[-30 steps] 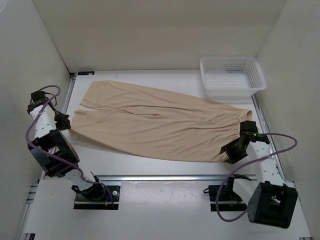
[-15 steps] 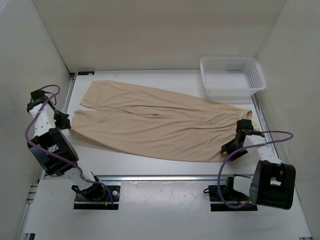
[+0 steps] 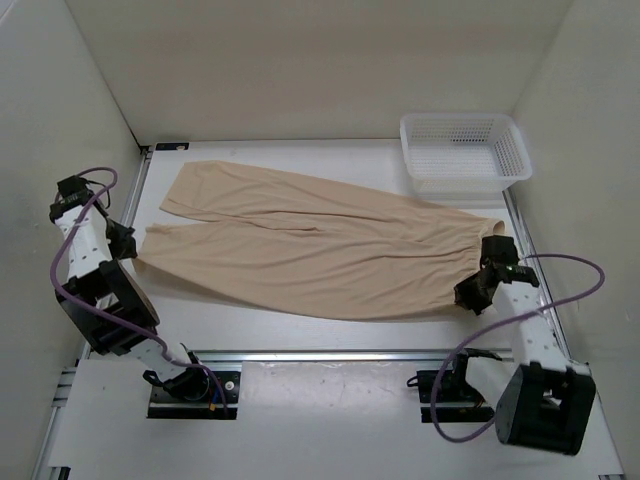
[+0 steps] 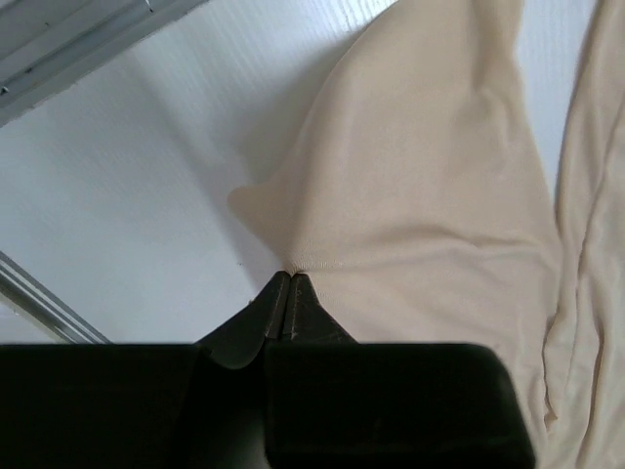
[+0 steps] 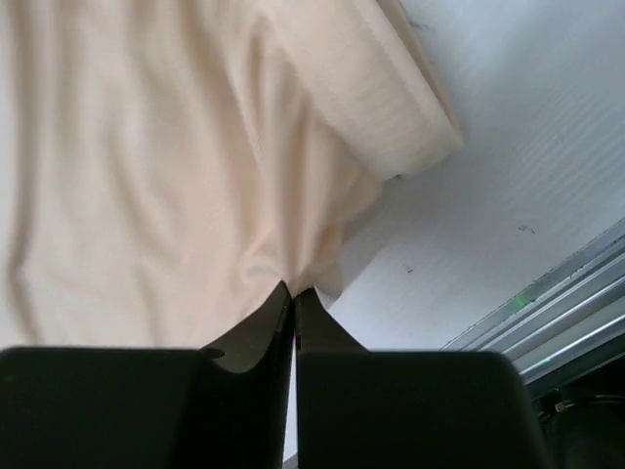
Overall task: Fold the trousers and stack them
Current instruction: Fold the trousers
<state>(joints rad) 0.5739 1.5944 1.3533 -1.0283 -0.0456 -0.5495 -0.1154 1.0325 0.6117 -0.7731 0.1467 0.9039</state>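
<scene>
**Both grippers pinch the ends of the spread trousers**

Top external view: the trousers [image 3: 320, 250] lie flat and spread on the white table [image 3: 250, 325], reaching from the left side almost to the right side. The two legs point to the left, one behind the other. The left gripper [image 3: 128, 250] is at the end of the nearer leg, and the right gripper [image 3: 472, 293] is at the near right corner of the cloth. A white mesh basket [image 3: 462, 119] stands in the far right corner, just beside the trousers.

Left wrist view: the left gripper [image 4: 289, 277] has its jaws pressed together, with the hem of the trousers [image 4: 420, 195] pinched between the tips. The cloth rises a little from the table [image 4: 146, 166] at this place. A metal rail [image 4: 78, 49] runs along the table edge.

Right wrist view: the right gripper [image 5: 293, 290] is also closed tight on the trousers [image 5: 146, 166], and folds of cloth run together into the tips. A ribbed band [image 5: 391, 107] of the trousers lies beside them on the table [image 5: 518, 166].
</scene>
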